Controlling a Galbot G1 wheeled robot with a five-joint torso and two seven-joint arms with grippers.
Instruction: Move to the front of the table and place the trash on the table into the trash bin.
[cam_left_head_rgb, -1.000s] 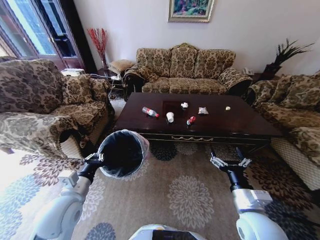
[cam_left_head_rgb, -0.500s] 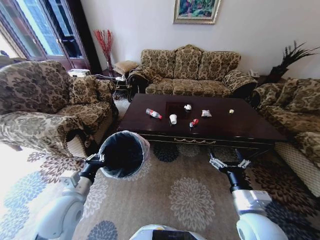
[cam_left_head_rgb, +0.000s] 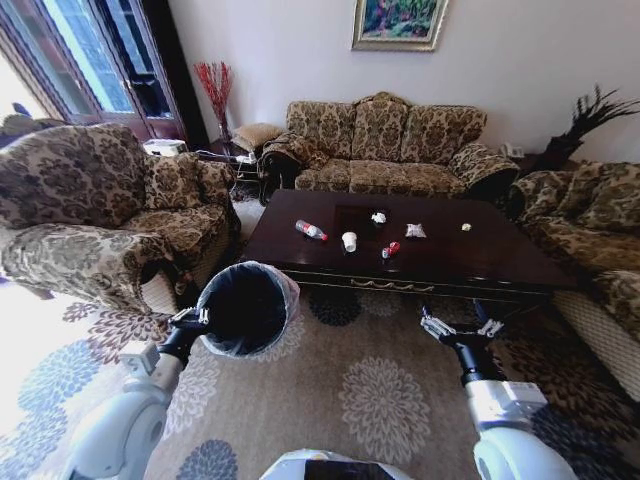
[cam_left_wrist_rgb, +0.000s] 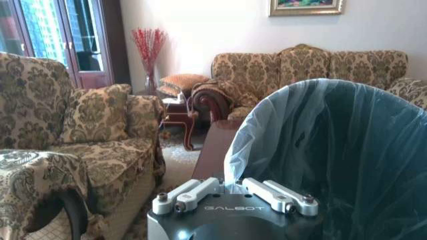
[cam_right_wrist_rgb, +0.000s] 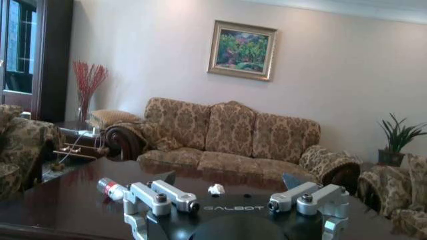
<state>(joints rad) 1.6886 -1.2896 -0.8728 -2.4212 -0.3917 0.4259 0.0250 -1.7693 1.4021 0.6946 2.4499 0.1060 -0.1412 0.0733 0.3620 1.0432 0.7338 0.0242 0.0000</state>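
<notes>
A: Head cam, near first: left gripper (cam_left_head_rgb: 193, 320) clamped on the rim of the trash bin (cam_left_head_rgb: 246, 307), bin held up over the rug (cam_left_head_rgb: 380, 400). Right gripper (cam_left_head_rgb: 461, 329) spread wide, holding nothing, just short of the table (cam_left_head_rgb: 500, 262) front edge.

B: Wrist cams?

A: Left wrist: fingers (cam_left_wrist_rgb: 179, 196) pinch the liner. Right wrist looks across the tabletop: bottle (cam_right_wrist_rgb: 111, 187) just past the fingers, paper wad (cam_right_wrist_rgb: 215, 189) farther.

B: Rest of the trash?

A: Mid-table, well beyond both grippers: cup (cam_left_head_rgb: 349, 241), wrapper (cam_left_head_rgb: 415, 230). Open rug strip in front; sofas close on three sides.
</notes>
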